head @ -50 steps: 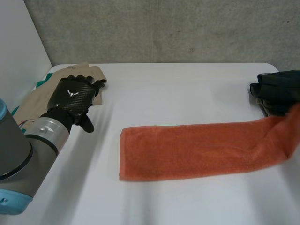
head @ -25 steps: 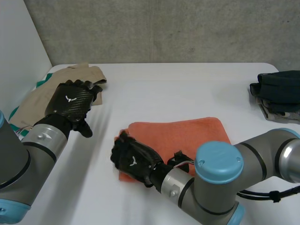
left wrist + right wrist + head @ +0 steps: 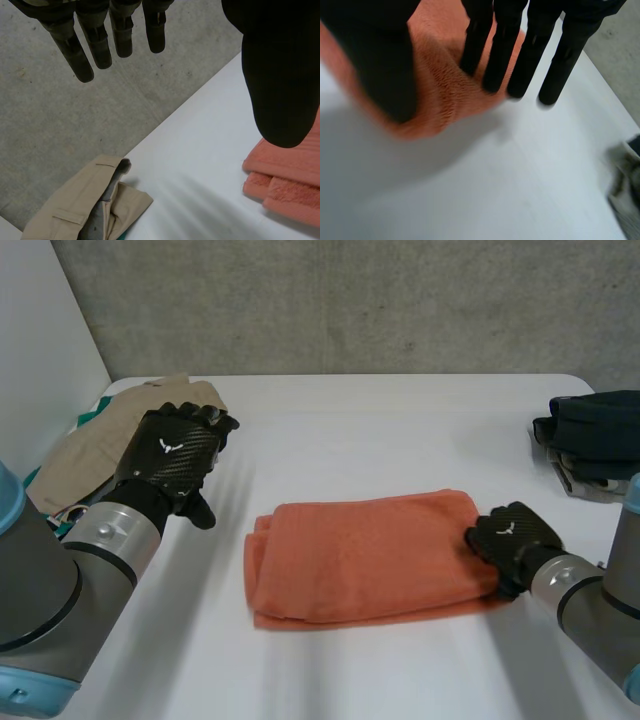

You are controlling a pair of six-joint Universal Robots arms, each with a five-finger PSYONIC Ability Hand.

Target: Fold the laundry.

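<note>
**At the right end of the orange towel, one hand rests**

At the towel's right end sits the right hand (image 3: 512,540). Its fingers (image 3: 502,45) are straight and spread a little. Their tips touch down where the towel's edge meets the table. The thumb is held apart from them, on the other side of a soft bump of towel. The hand does not squeeze the cloth.

Under that hand lies the orange towel (image 3: 360,555). It is folded over and lies flat near the middle of the white table (image 3: 380,430). Its layers show at its left end, one on top of the other. In the right wrist view the fuzzy orange cloth (image 3: 445,85) bulges up between the thumb and the fingers, with bare table (image 3: 495,190) past it.

Left of the towel and a bit farther back is the left hand (image 3: 170,455). It is well apart from the towel. Its fingers (image 3: 92,35) hang straight with gaps between them, the thumb stands off to one side, and it holds nothing. Its wrist view looks down on the towel's layered end (image 3: 295,175) and the table (image 3: 200,165).

Farther left of the towel, past that hand, lies a heap of beige clothes (image 3: 90,435) with a bit of green under it. The same heap (image 3: 75,200) lies at the table's edge.

Far to the right of the towel, near the back, sits a pile of dark clothes (image 3: 595,430). Behind the table stands a grey wall (image 3: 350,300).
</note>
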